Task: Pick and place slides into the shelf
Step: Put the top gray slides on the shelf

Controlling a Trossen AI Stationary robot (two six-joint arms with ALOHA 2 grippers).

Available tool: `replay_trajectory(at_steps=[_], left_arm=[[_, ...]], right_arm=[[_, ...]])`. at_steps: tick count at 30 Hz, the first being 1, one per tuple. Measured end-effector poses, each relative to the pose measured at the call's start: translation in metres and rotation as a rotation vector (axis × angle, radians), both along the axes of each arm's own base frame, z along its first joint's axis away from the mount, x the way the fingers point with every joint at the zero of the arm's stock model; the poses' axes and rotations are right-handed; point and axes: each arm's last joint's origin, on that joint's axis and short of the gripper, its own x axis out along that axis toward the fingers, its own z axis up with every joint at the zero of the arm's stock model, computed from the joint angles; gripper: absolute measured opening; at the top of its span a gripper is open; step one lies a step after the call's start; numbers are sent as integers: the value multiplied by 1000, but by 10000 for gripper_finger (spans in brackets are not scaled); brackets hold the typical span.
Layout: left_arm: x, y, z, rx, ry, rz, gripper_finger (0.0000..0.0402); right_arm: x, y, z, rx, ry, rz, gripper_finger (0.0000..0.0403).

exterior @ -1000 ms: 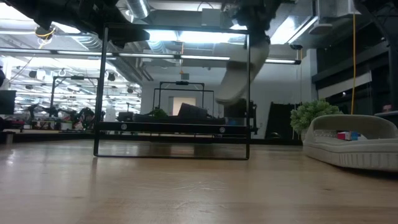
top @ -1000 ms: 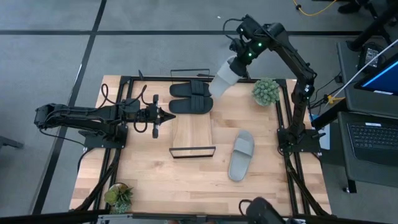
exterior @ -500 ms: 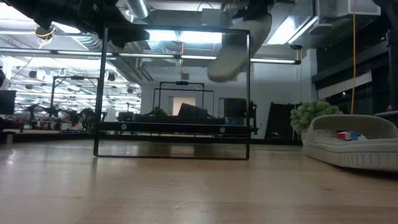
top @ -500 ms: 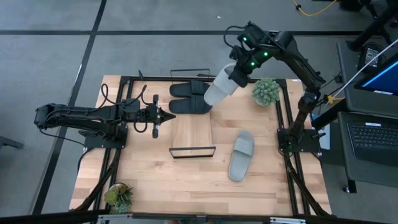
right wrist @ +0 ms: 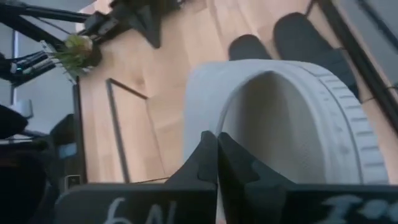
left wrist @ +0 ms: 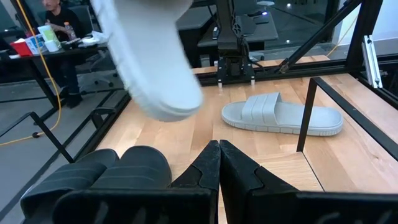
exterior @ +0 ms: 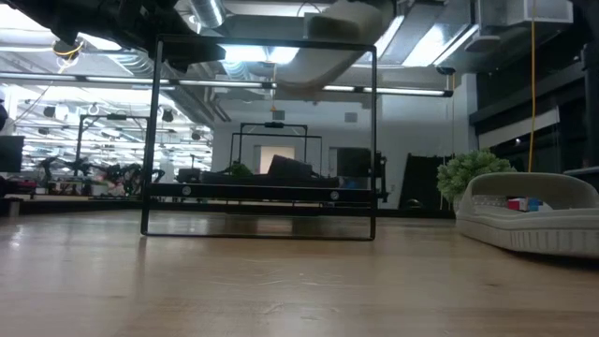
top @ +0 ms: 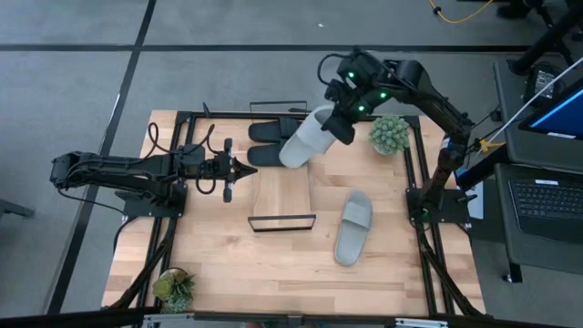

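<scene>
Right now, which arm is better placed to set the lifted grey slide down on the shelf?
The right. Its hand already holds the light grey slide in the air above the shelf, beside the two black slides. The left hand sits shut and empty at the shelf's left edge.

Grey floor [top: 228,73] with dark seams surrounds the wooden table [top: 273,264]. A laptop [top: 545,205] sits on a desk at the right. Across the room, long ceiling lights [exterior: 112,58] glow over rows of benches, a dark partition [exterior: 524,84] stands at the right, and a person [left wrist: 53,12] sits at a cluttered desk.
</scene>
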Motion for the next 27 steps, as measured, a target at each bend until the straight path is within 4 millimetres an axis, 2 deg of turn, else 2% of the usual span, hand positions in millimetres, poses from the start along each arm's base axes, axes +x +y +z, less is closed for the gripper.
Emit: replay_trajectory(at_steps=[10, 12, 17, 21, 27], left_arm=[[0, 0, 0, -1, 3, 0, 0], [0, 0, -1, -1, 7, 0, 0], [0, 0, -1, -1, 8, 0, 0], [0, 0, -1, -2, 9, 0, 0], [0, 0, -1, -4, 9, 1, 0]], right_arm=[[14, 40, -1, -23, 49, -91, 0], [22, 48, -6, -30, 44, -95, 0], [44, 69, -43, -97, 145, -58, 0], [57, 74, -72, -88, 151, -54, 0], [51, 76, -97, -41, 78, -117, 0]])
